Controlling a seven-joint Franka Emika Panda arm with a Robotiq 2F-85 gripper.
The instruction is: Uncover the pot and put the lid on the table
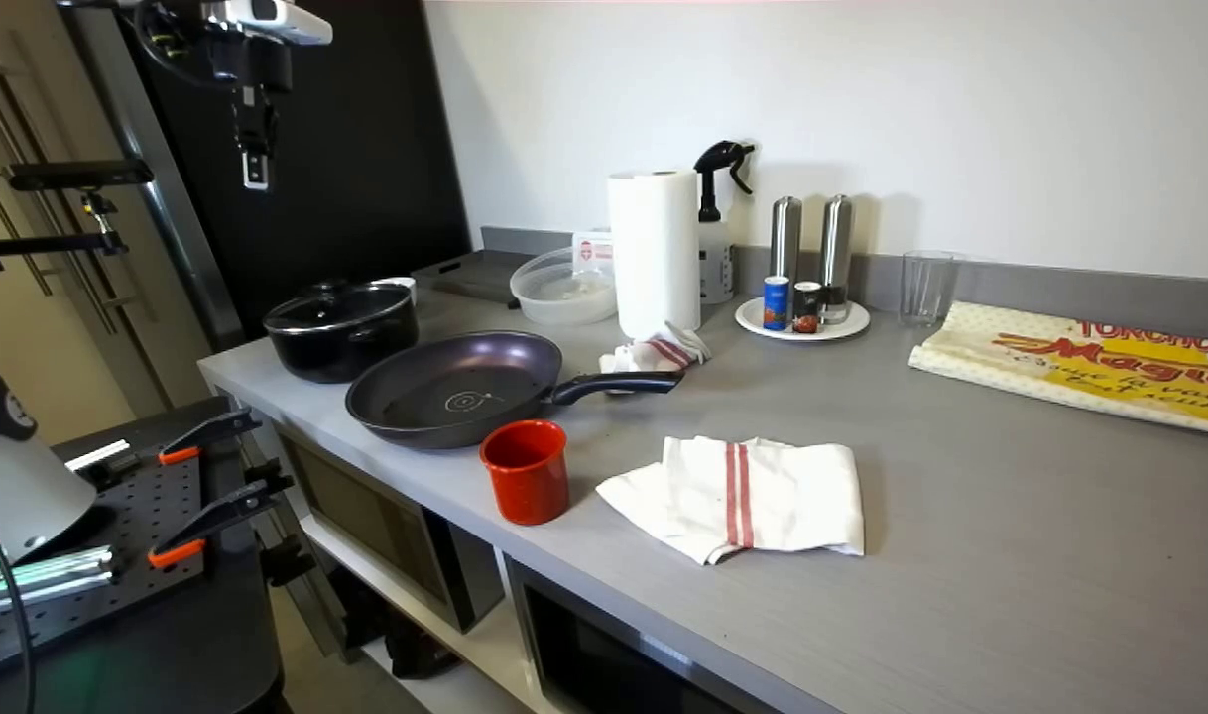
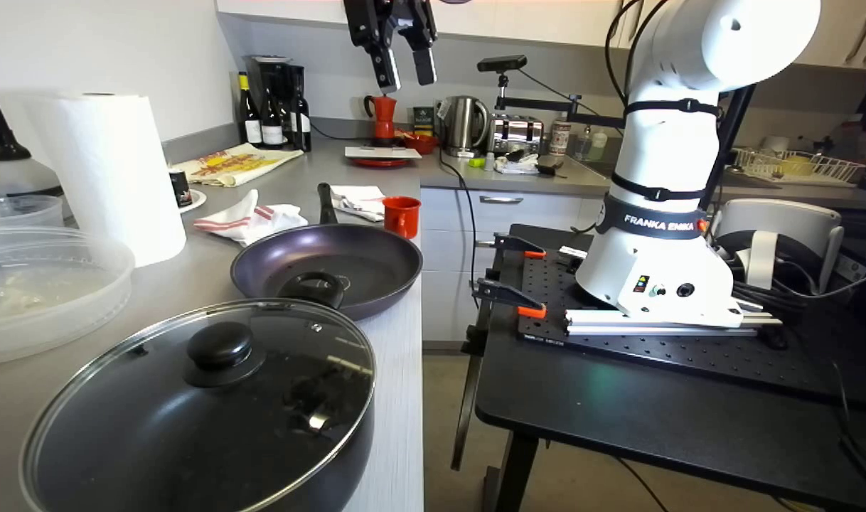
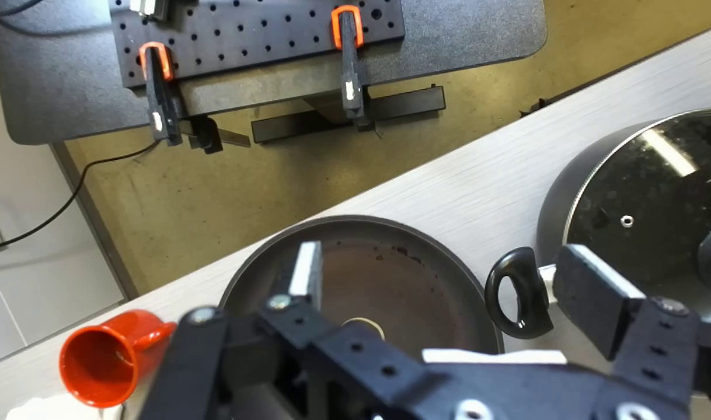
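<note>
Presently, the gripper (image 2: 409, 78), jaws parted and grasping nothing, could miss the knob (image 2: 220, 346) of the lid (image 2: 184, 427) if lowered off-centre; it hangs pointing down, well above the grey table (image 1: 971, 506). Farther out, the covered pot (image 1: 341, 357) stands by the end corner, where a tilted lift might drop the lid over the robot-facing edge.

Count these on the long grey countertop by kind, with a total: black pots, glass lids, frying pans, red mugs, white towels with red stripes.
Black pot: 1
Glass lid: 1
Frying pan: 1
Red mug: 1
Red-striped white towels: 2
Total: 6
</note>
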